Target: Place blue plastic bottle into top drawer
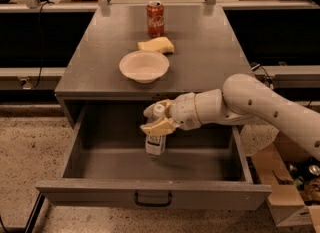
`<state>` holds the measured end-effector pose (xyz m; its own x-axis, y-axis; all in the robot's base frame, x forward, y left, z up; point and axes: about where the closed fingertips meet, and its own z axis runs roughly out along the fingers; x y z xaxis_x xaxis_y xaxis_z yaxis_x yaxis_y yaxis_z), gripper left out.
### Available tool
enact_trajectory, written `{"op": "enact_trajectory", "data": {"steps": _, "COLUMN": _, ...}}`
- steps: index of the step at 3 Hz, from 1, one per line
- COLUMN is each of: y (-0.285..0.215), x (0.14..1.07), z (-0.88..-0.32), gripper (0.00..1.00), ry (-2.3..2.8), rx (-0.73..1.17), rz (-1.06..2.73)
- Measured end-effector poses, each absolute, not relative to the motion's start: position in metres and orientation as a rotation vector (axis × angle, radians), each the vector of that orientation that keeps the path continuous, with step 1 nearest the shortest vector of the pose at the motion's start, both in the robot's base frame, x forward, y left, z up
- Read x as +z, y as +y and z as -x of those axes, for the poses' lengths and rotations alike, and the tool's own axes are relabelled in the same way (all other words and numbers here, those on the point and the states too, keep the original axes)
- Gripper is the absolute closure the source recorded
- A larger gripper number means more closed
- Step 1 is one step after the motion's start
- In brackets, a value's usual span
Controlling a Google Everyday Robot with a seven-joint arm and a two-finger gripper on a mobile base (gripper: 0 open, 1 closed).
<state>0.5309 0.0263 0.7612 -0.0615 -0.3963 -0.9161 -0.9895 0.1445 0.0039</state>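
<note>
well, the grey metal cabinet (210, 52) fills the middle of the view, its flat top running toward 12 o'clock. the top drawer (100, 191) stands pulled open toward 6 o'clock, with a dark pull handle (153, 198) at the centre of its front panel. the white arm (260, 102) reaches in from 3 o'clock, over the drawer's right side. a cardboard box (282, 202) sits on the floor at 4 o'clock from the drawer.

on the cabinet top a white bowl (144, 66) rests near the front edge, at 12 o'clock from the gripper (154, 119), which hangs inside the open drawer near its middle. its jaws are clamped on the upper part of the blue plastic bottle (155, 145), which is upright, white cap up, base low in the drawer; whether it touches the drawer floor i cannot tell. a yellow sponge (156, 45) lies at 1 o'clock from the bowl, and a red soda can (155, 19) stands at 12 o'clock beyond the sponge.
</note>
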Motion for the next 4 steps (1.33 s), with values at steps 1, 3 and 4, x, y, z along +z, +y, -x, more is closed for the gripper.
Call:
{"op": "enact_trajectory", "data": {"steps": 1, "y": 0.0313, "x": 0.7594, "z": -0.5310, "gripper": 0.59, "ry": 1.590, "rx": 0.907, "rz": 1.387}}
{"op": "enact_trajectory", "data": {"steps": 3, "y": 0.0358, "x": 0.7593, "z": -0.5293, "gripper": 0.05, "ry": 1.585, "rx": 0.914, "rz": 1.395}}
{"op": "enact_trajectory", "data": {"steps": 4, "y": 0.0369, "x": 0.7608, "z": -0.5275, "gripper": 0.00, "ry": 1.583, "rx": 0.915, "rz": 1.400}}
